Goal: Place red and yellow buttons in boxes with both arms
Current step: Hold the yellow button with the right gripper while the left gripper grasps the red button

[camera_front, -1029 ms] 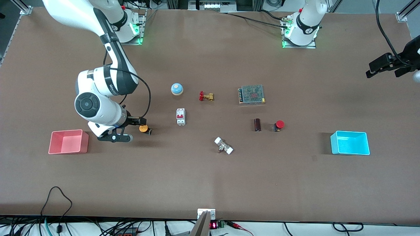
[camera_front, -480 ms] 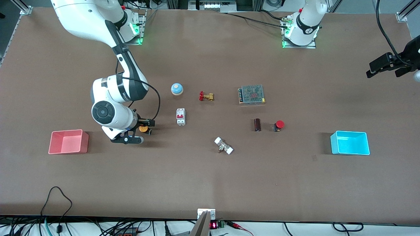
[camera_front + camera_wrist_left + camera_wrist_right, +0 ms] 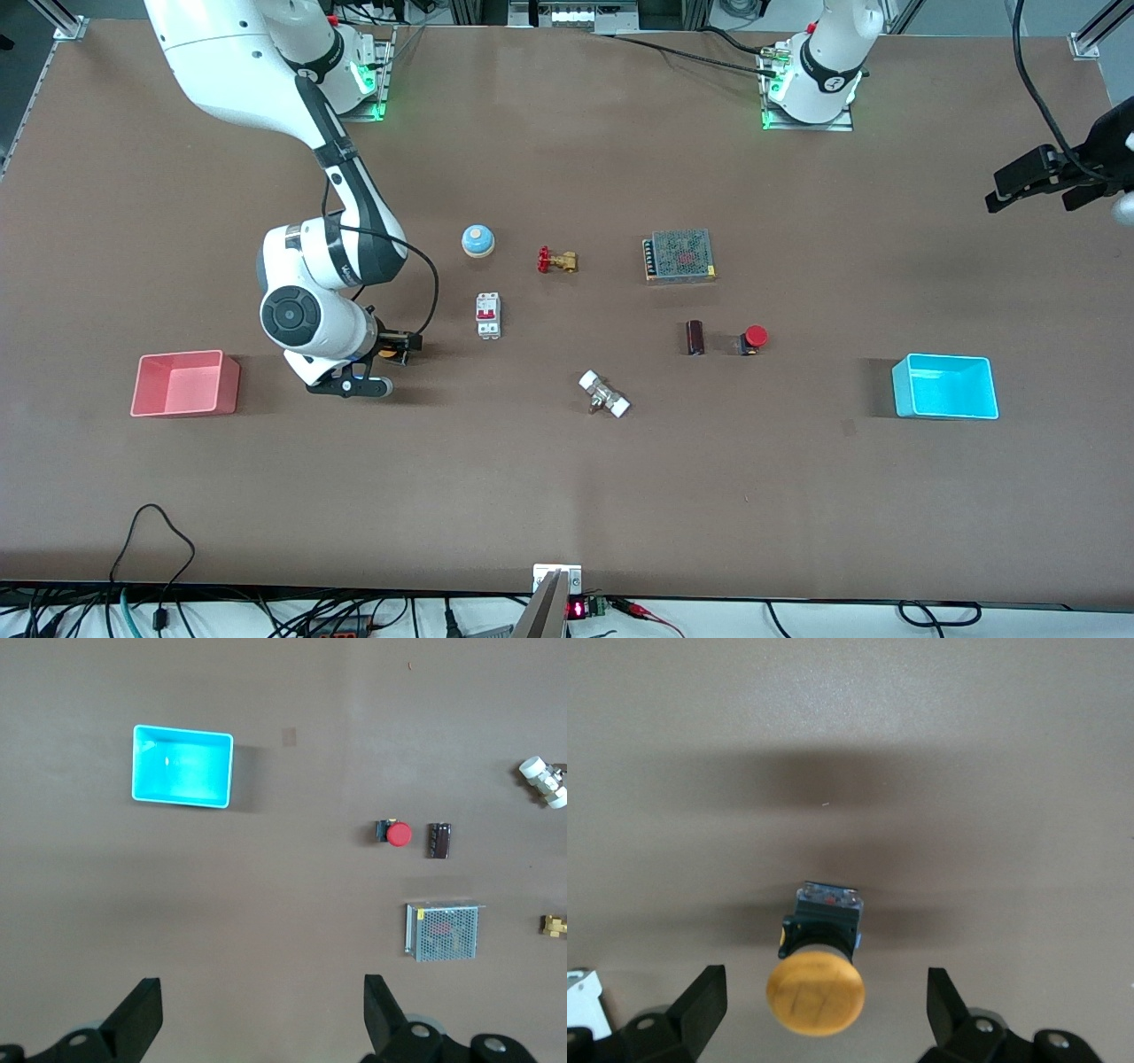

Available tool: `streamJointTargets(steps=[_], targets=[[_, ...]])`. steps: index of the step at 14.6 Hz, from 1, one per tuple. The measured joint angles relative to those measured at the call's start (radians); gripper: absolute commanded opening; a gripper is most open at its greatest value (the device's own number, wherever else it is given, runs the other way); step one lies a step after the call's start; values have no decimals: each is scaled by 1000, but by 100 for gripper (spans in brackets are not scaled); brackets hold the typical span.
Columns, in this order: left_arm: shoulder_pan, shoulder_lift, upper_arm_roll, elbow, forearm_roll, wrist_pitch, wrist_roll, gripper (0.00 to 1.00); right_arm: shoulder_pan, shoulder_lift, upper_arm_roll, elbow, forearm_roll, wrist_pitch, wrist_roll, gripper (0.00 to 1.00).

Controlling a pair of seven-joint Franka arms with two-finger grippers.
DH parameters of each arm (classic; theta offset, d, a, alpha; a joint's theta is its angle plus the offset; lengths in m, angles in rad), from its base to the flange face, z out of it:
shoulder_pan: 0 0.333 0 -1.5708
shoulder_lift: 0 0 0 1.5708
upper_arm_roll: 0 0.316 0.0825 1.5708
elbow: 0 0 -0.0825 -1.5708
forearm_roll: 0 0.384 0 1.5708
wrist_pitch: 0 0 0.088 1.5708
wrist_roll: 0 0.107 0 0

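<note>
R end effector (image 3: 383, 347) is low over the yellow button (image 3: 816, 988), fingers (image 3: 700, 1010) spread wide w/ the button lying on its side between them, not gripped; gaps show on both sides in the R wrist view. In the front view the button (image 3: 387, 352) is mostly hidden by the wrist, on the surface (image 3: 567, 496) between the pink box (image 3: 184, 383) and the breaker (image 3: 488, 315).

L end effector (image 3: 1032, 175) hangs high over the L arm's end of the surface, released, fingers (image 3: 137, 1019) wide apart, holding nothing; L arm waits. Its wrist view looks down on the cyan box (image 3: 182, 765) and the red button (image 3: 394, 833).

Red button (image 3: 751, 338) sits on the surface just beside a dark cylinder (image 3: 695, 337), w/ the cyan box (image 3: 944, 385) well apart toward the L arm's end. Both boxes hold nothing.

Other items: blue dome (image 3: 477, 240), brass valve (image 3: 556, 260), mesh-topped power supply (image 3: 679, 255), white fitting (image 3: 604, 394) nearer the front camera than the rest.
</note>
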Motion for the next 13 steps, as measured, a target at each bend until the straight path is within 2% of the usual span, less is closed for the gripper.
streamJointTargets(steps=[2, 4, 6, 8, 11, 12, 13], targets=[[-1, 47, -36, -30, -3, 89, -8, 100, -1, 13, -1, 7, 0, 0, 1, 100], [-3, 111, -93, -89, -4, 224, -51, 100, -2, 18, -3, 11, 0, 0, 1, 93], [-6, 179, -150, -145, -5, 353, -107, 100, -3, 18, -4, 11, 0, 0, 2, 79], [-10, 248, -195, -178, -5, 461, -166, 100, -3, 18, -4, 11, 1, 0, 21, 75], [-57, 312, -214, -256, 5, 648, -263, 100, -2, 25, -4, 11, 1, 0, 47, 69], [-80, 319, -216, -299, 28, 710, -306, 100, -2, 28, -4, 11, 1, 0, 48, 62], [-101, 322, -217, -344, 56, 761, -350, 100, -2, 30, -4, 11, 2, 0, 48, 61]])
